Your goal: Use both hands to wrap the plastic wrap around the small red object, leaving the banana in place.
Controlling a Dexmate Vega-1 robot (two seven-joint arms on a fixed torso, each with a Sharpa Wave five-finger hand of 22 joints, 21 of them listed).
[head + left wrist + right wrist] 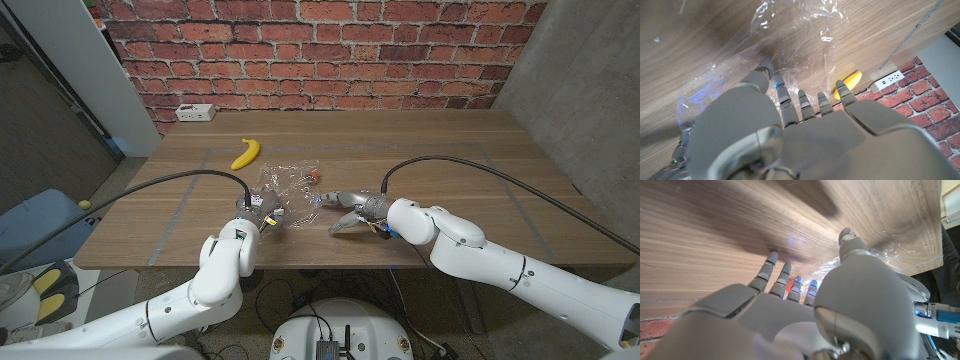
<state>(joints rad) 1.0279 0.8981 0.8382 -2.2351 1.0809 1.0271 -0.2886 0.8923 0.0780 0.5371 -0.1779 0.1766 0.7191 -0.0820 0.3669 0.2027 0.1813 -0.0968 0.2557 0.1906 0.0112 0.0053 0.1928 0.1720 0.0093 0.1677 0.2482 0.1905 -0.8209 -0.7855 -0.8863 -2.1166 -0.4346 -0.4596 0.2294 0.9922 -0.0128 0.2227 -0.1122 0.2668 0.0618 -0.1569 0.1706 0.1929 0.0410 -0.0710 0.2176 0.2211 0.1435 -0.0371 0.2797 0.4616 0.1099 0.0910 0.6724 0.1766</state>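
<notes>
a wooden table (440,200) stands in front of a red brick wall (320,50). one sheet of clear plastic wrap (290,190) lies crumpled near the middle of the table, a little toward the near edge. one small red object (316,174) sits at the far right edge of the wrap; whether it lies on the film or just beside it cannot be told. one yellow banana (246,153) lies just beyond the wrap, toward the far left corner. one white power strip (195,113) rests at the far left corner against the wall.

the left hand (256,213) is at the near left part of the wrap, its fingers (785,100) reaching out over the film with the thumb down on it; the film bunches around the fingertips, but whether it is actually pinched cannot be told. the right hand (352,211) reaches in from the right, its fingers (771,265) spread and pointing toward the near right edge of the wrap, holding nothing.

no containers are on the table. two black cables (500,175) arc over the table to the two wrists.
</notes>
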